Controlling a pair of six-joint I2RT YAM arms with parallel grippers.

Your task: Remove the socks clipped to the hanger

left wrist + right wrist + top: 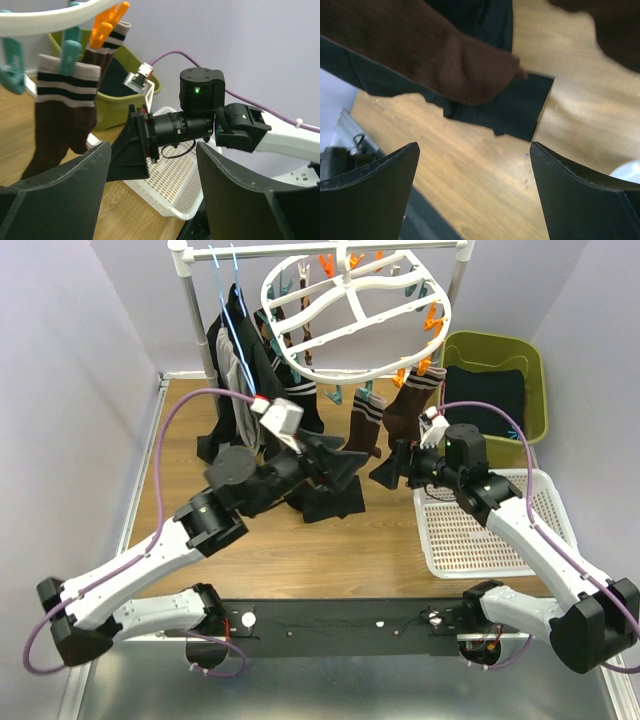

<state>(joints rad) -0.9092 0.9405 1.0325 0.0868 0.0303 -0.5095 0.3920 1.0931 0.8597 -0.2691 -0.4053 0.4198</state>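
1. Left gripper (335,465): the jaws stand wide with nothing between them. It hovers beside the hanging socks (365,430), touching none that we can see.

2. Hanger (355,310): it hangs from the rail at the back, tilted, above the wooden table. The socks dangle from its near rim, between the two grippers.

3. Progress: we judge the task barely begun. In the left wrist view, two socks (62,110) remain clipped, one under a teal clip (70,50) and one under an orange clip (107,20). The top view suggests further socks on the left rim, but dark garments partly hide them. We see no sock in the basket (540,560). Every visible sock is left to pull.

4. Appearance: the socks are long, brown and ribbed, with white stripes at the cuff. They hang limp, cuff up.

5. Right gripper (390,472): the jaws stand wide and hold nothing. In its wrist view, a brown sock toe (455,65) hangs just ahead of the fingers (370,195), apart from them.
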